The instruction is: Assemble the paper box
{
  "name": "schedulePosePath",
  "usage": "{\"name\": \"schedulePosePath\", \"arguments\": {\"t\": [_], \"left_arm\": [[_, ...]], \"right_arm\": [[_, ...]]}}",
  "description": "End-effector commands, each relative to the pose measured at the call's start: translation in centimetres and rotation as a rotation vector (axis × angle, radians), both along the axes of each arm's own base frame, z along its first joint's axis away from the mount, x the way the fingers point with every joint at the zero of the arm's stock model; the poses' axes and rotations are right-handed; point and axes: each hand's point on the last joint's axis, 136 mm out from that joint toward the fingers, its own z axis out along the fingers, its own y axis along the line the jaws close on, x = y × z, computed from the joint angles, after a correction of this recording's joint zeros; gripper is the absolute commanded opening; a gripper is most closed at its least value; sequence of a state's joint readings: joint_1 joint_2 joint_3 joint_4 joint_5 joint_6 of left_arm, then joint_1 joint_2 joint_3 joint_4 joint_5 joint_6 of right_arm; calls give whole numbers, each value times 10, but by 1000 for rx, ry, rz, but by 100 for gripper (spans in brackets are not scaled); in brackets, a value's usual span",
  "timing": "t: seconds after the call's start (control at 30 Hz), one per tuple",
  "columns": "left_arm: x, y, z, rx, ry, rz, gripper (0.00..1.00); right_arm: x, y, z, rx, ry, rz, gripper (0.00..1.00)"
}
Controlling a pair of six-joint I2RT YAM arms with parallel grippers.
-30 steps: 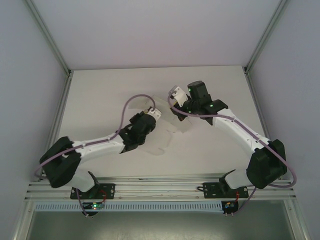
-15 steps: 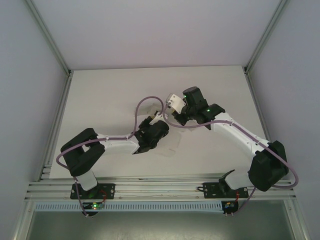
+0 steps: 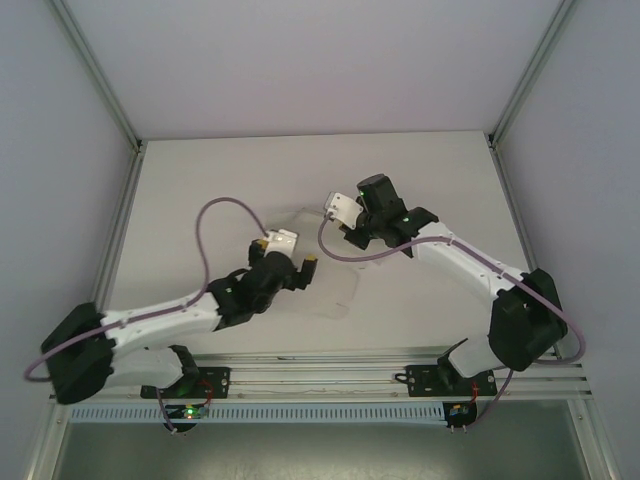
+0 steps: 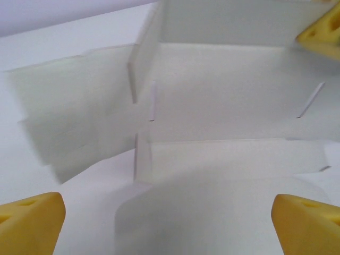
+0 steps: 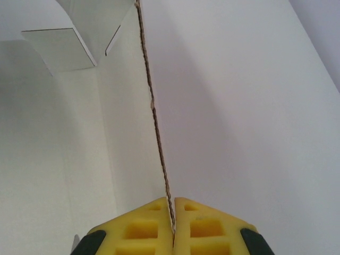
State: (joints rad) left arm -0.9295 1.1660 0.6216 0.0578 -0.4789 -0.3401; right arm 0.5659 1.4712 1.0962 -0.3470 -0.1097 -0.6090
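Observation:
The paper box (image 4: pixel 223 101) is a partly folded white card sheet with flaps and slots, lying mid-table (image 3: pixel 335 285) between the arms. My left gripper (image 4: pixel 170 228) is wide open, its yellow fingertips (image 4: pixel 29 220) spread on either side of the sheet's near panel, with nothing gripped. From above, the left gripper (image 3: pixel 288 253) sits just to the near left of the card. My right gripper (image 5: pixel 173 220) is shut on the card's thin raised edge, and a flap (image 5: pixel 64 48) shows beyond it. In the top view the right gripper (image 3: pixel 338 215) holds the sheet's far side.
The white table (image 3: pixel 200 190) is bounded by aluminium rails at the left, right and near edges. A purple cable (image 3: pixel 215 215) loops over the left arm. One yellow fingertip of the right gripper (image 4: pixel 321 32) pokes into the left wrist view's top right corner.
The left gripper has gone from shut to wide open and drawn back toward the near left. The right gripper has shifted slightly left, still pinching the card.

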Motion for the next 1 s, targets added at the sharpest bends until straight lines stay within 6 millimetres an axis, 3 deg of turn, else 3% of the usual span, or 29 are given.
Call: {"name": "schedulePosePath", "arguments": {"t": [0.0,0.23,0.37,0.67,0.8,0.97], "left_arm": [[-22,25,-5,-97,93,79,100],[-37,97,8,-120,93,350,100],[-41,123,6,-130,98,458,100],[-37,133,1,-162,119,509,100],[-25,134,-16,-217,254,535,100],[-4,136,-19,-240,289,537,100]], "right_arm": [[5,5,0,-42,-61,32,0],[-4,19,-8,-170,-238,175,0],[3,26,-9,-213,-380,172,0],[10,27,-7,-303,-740,151,0],[6,29,2,-293,-868,156,0],[-4,27,-23,-348,-922,187,0]]}}
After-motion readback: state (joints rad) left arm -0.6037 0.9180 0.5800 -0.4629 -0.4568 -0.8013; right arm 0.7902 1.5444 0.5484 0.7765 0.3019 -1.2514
